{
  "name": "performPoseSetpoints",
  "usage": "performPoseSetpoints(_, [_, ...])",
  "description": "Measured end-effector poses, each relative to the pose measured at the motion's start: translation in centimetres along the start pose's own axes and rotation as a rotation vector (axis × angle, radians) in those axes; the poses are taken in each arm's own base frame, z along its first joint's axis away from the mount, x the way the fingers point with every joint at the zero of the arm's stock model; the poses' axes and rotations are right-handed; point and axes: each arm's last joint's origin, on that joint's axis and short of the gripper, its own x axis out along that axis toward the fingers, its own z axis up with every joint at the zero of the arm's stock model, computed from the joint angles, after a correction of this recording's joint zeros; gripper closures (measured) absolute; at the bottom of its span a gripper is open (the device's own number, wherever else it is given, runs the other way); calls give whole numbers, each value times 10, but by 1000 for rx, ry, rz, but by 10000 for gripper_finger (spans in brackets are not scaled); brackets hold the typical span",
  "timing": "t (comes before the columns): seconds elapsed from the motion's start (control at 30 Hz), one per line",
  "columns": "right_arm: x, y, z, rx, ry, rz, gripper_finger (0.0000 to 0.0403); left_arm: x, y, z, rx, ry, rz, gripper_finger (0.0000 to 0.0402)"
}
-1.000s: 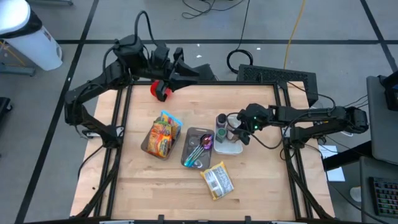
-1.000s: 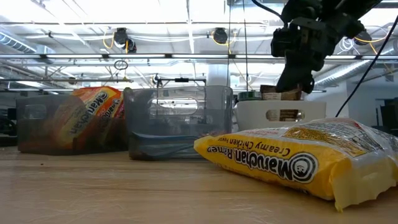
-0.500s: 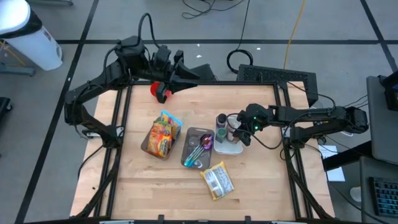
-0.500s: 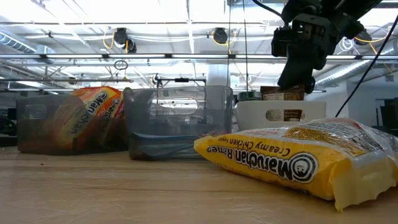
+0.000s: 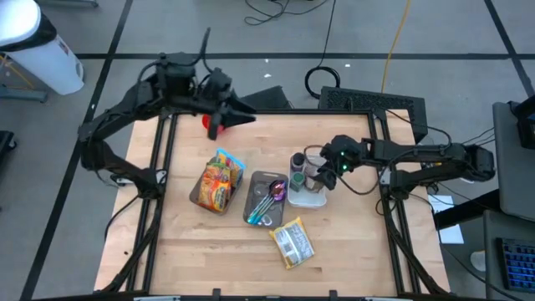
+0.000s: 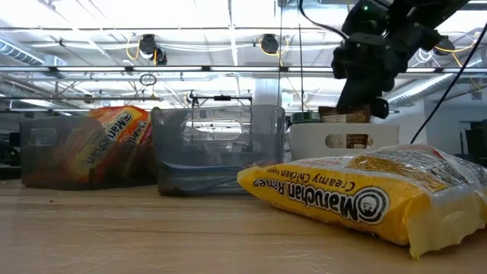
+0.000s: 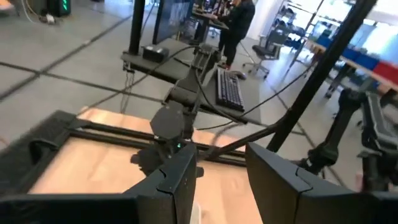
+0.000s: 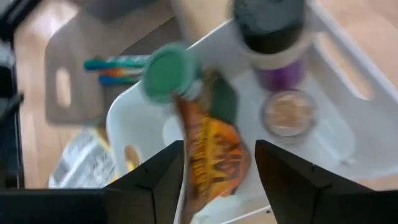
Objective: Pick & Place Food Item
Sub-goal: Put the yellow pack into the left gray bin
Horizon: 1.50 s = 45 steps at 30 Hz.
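Observation:
The food item, an orange-brown snack packet [image 8: 214, 155], lies tilted in the white bin [image 5: 311, 199], its lower end on the bin floor beside a green-lidded tub [image 8: 166, 71]. My right gripper [image 8: 219, 180] hangs over the bin, open, slanting down, one finger on each side of the packet's near end. In the low view it [image 6: 361, 103] hangs just above the packet's top [image 6: 344, 116]. My left gripper [image 7: 221, 186] is open and holds nothing. It waits high over the table's far left edge [image 5: 238, 117]. My right gripper's fingers [image 8: 155, 186] stand close on both sides of the packet's near end [image 8: 211, 171]. I cannot tell whether they touch it. The packet rests in the bin on its own.
The white bin also holds a dark-lidded jar [image 8: 268, 25] and a small round cup [image 8: 289, 113]. A clear bin with spoons [image 5: 266, 199] and a grey bin with a ramen pack [image 5: 217, 182] stand mid-table. A yellow ramen pack [image 5: 291, 242] lies loose near the front. A red object [image 5: 211, 124] sits by the far edge.
My right gripper has opened over the white bin, letting go of the packet, which stays in the bin. My left gripper has tipped downward and shifted a little at the far left edge.

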Motion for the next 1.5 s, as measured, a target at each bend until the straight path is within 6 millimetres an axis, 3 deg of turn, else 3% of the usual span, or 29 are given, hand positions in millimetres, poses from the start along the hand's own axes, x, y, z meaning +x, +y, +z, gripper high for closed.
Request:
performPoseSetpoints(0.23, [-3, -12, 7, 199, -38, -31, 212, -32, -20, -14, 86, 124, 101, 254])
performPoseSetpoints(0.43, [-5, -3, 21, 240, -116, 162, 210, -32, -21, -54, 45, 123, 149, 254])
performPoseSetpoints(0.63, [-15, 8, 37, 222, -273, 291, 216, -23, -13, -128, -58, -102, 51, 254])
performPoseSetpoints(0.87, [-42, 22, 59, 105, -648, 365, 219, -13, -6, -218, -231, -427, -124, 254])
performPoseSetpoints(1.03, [-62, 35, 66, 21, -795, 528, 218, 0, -9, -257, -326, -386, -16, 254])
performPoseSetpoints(1.1, [-68, 43, 65, -29, -800, 603, 220, 9, -15, -263, -349, -331, 14, 254])
performPoseSetpoints(1.27, [-67, 69, 48, -124, -719, 698, 222, 39, -42, -257, -395, -241, 60, 254])
performPoseSetpoints(1.5, [-41, 105, -5, -291, -441, 588, 223, 89, -91, -235, -389, 8, 158, 254])
